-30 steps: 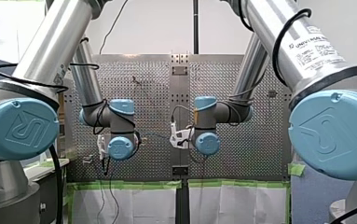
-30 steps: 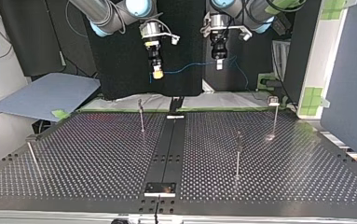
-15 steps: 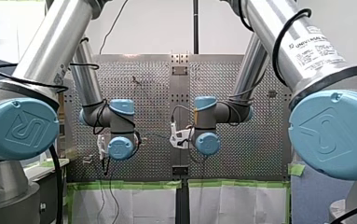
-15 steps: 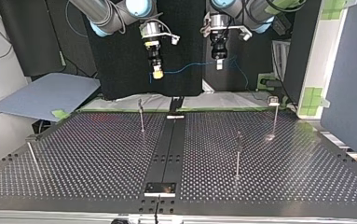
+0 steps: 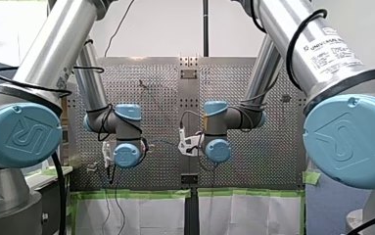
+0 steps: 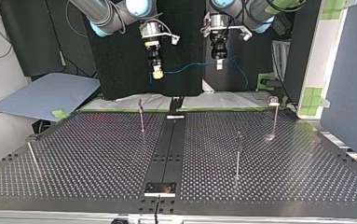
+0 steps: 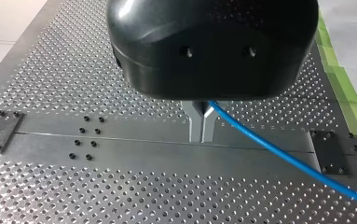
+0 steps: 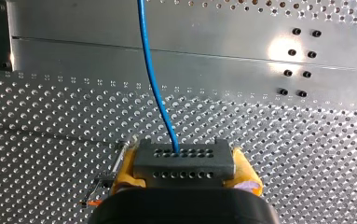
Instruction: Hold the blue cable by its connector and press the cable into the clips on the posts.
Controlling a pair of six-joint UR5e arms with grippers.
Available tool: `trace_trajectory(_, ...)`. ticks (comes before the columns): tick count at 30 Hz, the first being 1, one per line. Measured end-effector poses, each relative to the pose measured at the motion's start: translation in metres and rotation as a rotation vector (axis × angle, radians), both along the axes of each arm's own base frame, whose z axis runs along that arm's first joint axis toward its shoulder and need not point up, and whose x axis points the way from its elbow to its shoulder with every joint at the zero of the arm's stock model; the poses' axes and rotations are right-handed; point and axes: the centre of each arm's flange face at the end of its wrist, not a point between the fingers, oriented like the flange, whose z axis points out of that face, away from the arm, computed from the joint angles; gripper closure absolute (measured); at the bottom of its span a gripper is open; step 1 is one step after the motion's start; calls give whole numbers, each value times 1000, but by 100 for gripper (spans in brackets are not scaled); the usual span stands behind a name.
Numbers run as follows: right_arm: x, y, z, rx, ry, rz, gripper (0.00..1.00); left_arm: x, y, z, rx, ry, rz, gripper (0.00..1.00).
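Blue cable (image 7: pixel 278 154) spans between our pincers: right pincer (image 8: pixel 184 168) clamped on its connector (image 8: pixel 183 158), left pincer (image 7: pixel 202 126) nipped narrowly onto it. We should hold it taut, lowering squarely onto a post (image 6: pixel 237 156).

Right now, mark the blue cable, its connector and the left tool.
blue cable (image 8: pixel 155 93): right wrist view, mid-run ahead of the connector.
connector (image 8: pixel 184 161): right wrist view, grey block's face.
left tool (image 7: pixel 202 138): left wrist view, between its fingertips.

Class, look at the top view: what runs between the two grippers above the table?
The blue cable runs from the connector in my right gripper to my left gripper; nothing else, as the top view shows.
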Motion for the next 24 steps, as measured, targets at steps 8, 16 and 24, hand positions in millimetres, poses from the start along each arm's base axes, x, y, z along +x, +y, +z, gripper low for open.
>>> trace_trajectory(8, 2, 3, -16, 22, 26, 7, 100, -1, 0, -1, 2, 2, 2, 100)
trace_trajectory(16, -2, 8, -47, 63, 69, 8, 100, -1, 1, -1, 3, 2, 2, 100)
trace_trajectory(24, -3, 8, -51, 68, 75, 8, 100, -1, 1, -1, 3, 2, 2, 100)
